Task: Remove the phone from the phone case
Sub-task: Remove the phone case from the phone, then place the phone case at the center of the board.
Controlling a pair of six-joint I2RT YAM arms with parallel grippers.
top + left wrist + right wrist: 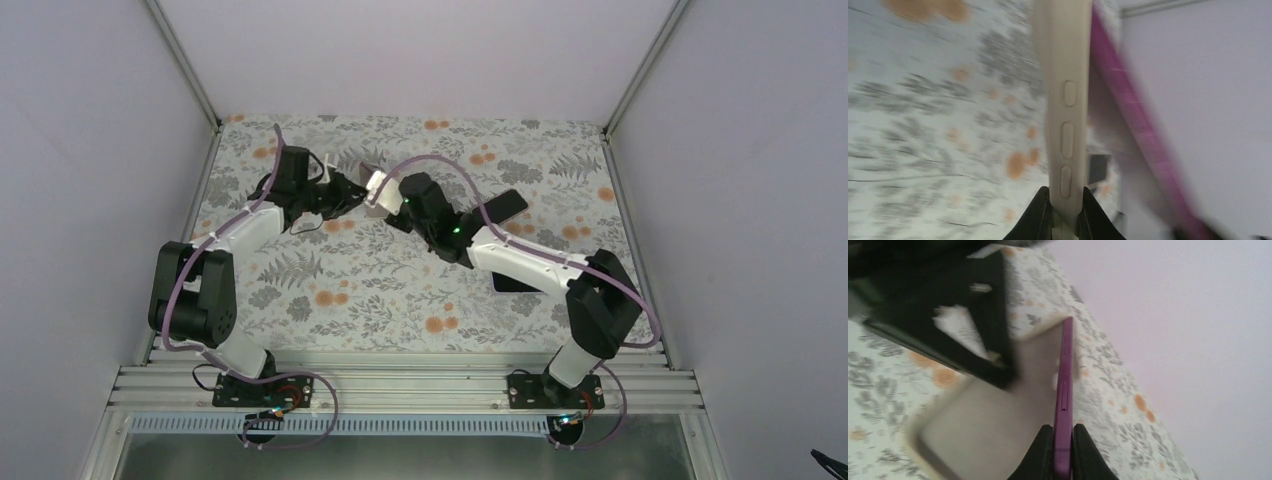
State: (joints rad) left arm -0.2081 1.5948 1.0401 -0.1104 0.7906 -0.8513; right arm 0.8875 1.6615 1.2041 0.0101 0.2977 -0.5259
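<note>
The beige phone case (1065, 75) stands on edge with its side buttons facing the left wrist camera, and my left gripper (1066, 210) is shut on its lower edge. The purple phone (1064, 385) leans away from the case, one end parted from it, and my right gripper (1064, 445) is shut on the phone's thin edge. In the left wrist view the phone (1135, 125) shows as a blurred purple strip to the right of the case. Both grippers meet at the back middle of the table, left gripper (347, 195) and right gripper (393, 200), with the case (375, 190) between them.
A dark flat slab (505, 208) lies on the flowered cloth (380, 290) just right of the right wrist. Another dark object (513, 281) sits partly under the right forearm. White walls close in the table on three sides.
</note>
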